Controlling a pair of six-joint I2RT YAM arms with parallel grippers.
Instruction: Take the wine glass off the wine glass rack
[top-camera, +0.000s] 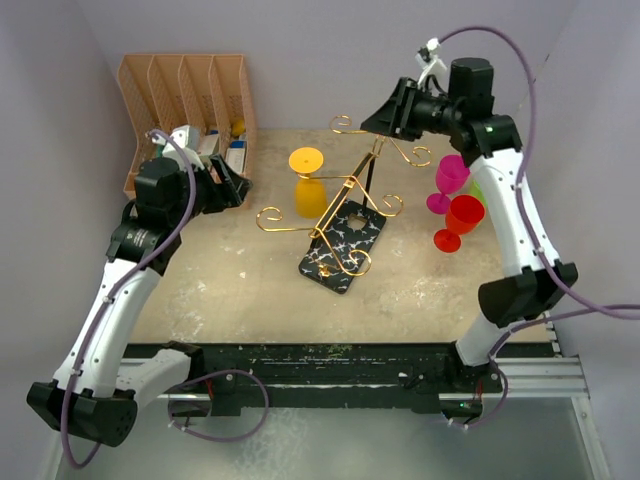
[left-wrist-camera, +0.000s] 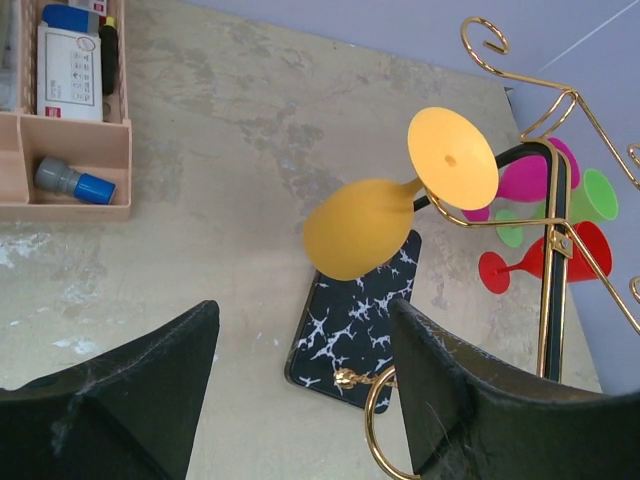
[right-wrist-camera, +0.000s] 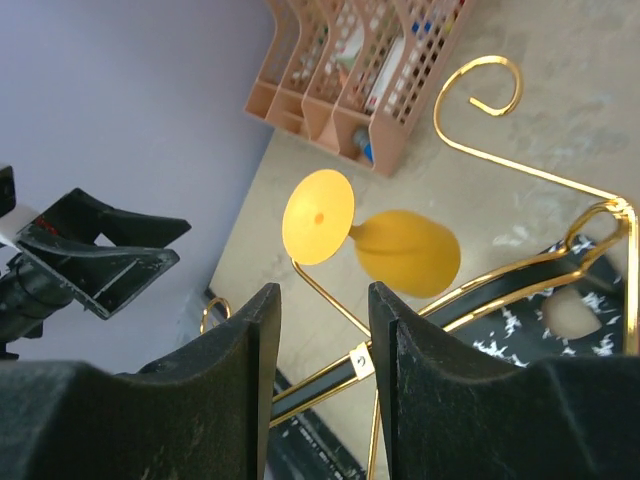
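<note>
A beige, stone-look tabletop (top-camera: 230, 290) sits between pale lilac walls (top-camera: 330, 50). At the left of the tabletop, the left tool (top-camera: 238, 186) has its fingers (left-wrist-camera: 130, 390) wide apart with nothing between them. It points toward the rack and stops short of it.

The rack (top-camera: 352, 183) is gold wire with curled ends and stands mid-tabletop on a black, white-veined base (top-camera: 335, 262). The yellow wine glass (top-camera: 309, 190) hangs upside down from one of the rack's left branches, foot on top and bowl below, clear of both tools.

Past it, the right tool (top-camera: 385, 118) hovers over the top of the rack. Its fingers (right-wrist-camera: 235, 360) are apart and hold nothing. Gold wire shows through the gap, and whether it touches them cannot be told.

Against the far wall on the left stands a peach file organiser (top-camera: 185, 95). At the far right, a pink glass (top-camera: 450, 175), a red glass (top-camera: 463, 214) and a green glass (left-wrist-camera: 596, 195) stand close together.
</note>
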